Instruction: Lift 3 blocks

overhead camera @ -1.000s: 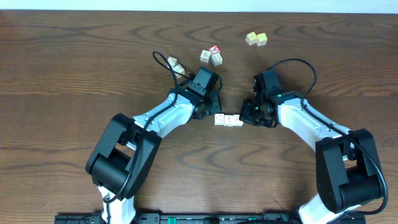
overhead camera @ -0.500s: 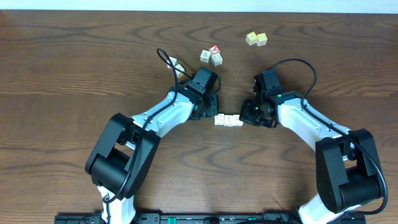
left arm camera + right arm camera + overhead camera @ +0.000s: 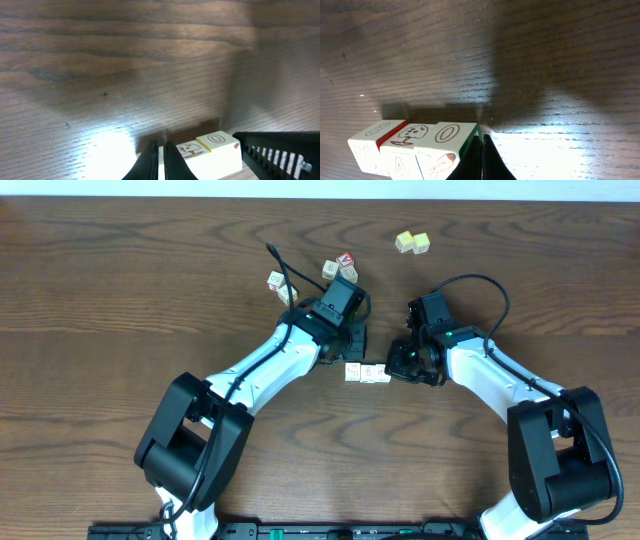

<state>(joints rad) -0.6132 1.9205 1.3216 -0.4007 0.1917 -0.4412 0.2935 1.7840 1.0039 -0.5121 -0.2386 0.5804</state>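
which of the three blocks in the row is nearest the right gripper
The end block with the O on top and a green side, beside the shut right gripper; the tree block and red-edged block lie beyond it.

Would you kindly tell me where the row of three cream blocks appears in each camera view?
Overhead: row of blocks at centre.
Left wrist: row of blocks bottom, right of centre.
Right wrist: row of blocks bottom left.
Landmark: the O-marked end block.

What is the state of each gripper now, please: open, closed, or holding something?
Left gripper: closed, holding nothing.
Right gripper: closed, holding nothing, its tips beside the end of the row of blocks.
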